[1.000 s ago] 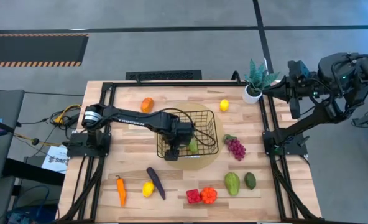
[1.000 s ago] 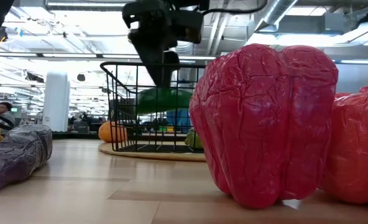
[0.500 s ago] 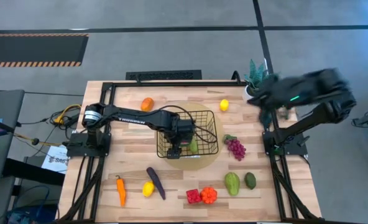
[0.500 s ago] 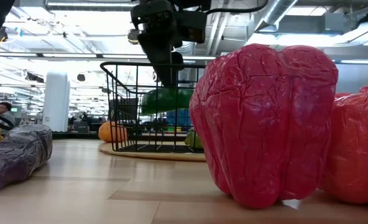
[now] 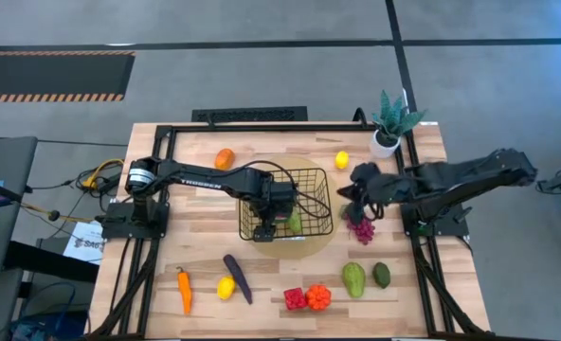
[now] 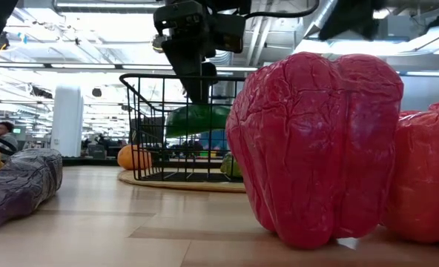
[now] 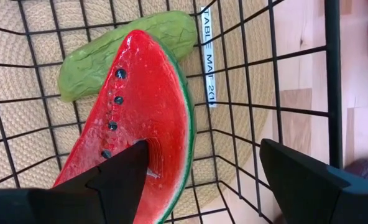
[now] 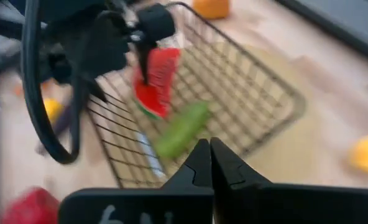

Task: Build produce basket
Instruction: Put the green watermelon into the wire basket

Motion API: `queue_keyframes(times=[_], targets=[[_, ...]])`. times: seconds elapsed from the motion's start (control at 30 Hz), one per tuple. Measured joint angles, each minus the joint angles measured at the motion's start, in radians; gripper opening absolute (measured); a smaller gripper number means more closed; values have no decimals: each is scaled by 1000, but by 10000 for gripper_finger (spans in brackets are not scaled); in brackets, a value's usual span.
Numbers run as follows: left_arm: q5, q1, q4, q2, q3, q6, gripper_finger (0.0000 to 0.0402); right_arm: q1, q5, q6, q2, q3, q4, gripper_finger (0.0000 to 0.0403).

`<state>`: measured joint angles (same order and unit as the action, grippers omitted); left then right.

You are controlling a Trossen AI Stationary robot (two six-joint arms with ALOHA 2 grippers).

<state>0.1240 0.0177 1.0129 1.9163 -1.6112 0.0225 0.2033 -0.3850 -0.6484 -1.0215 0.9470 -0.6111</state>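
The black wire basket (image 5: 318, 180) stands on a round tan mat (image 5: 333, 237). My left gripper (image 7: 202, 149) reaches down into it and is open. A watermelon slice (image 7: 147, 106) stands tilted inside, its green rind (image 6: 197, 119) held above the basket floor. A bumpy green vegetable (image 7: 128, 53) lies on the floor beside it. My right gripper (image 5: 354, 189) is shut and hovers right of the basket, above the grapes (image 5: 360, 227). Its wrist view looks at the basket (image 8: 252, 74) and slice (image 8: 158, 78). My left gripper comes from above with one finger (image 7: 119, 180) lying against the watermelon slice's red face (image 7: 153, 149) near its lower end. The other finger (image 7: 308, 180) stands far apart by the basket wall and touches nothing. The slice stays upright and tilted.
Loose on the table: an orange (image 5: 225, 158), a lemon (image 5: 342, 160) and a potted plant (image 5: 389, 118) toward the far edge. Nearer lie a carrot (image 5: 184, 289), a second lemon (image 5: 226, 287), an eggplant (image 5: 238, 278), two peppers (image 5: 306, 297) and two avocados (image 5: 354, 279).
My right arm has swung fast from the far right corner by the plant toward the table's left and near side, ending over the grapes beside the basket. My left gripper has shifted slightly toward the table's right inside the basket; the slice has stayed where it was.
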Motion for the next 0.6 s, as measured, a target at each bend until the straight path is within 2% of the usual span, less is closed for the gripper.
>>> queue_keyframes(times=[0.13,0.27,0.43,0.6], targets=[[0,0,-10,0,0,0,293,0,50,-7,24,-192,354,1],[1,0,-29,0,0,11,293,-18,107,21,-6,-335,670,0],[1,0,-44,0,0,11,293,-70,202,-29,-92,-412,848,0],[1,0,-47,0,0,11,293,-136,362,-1,-210,-413,1035,0]])
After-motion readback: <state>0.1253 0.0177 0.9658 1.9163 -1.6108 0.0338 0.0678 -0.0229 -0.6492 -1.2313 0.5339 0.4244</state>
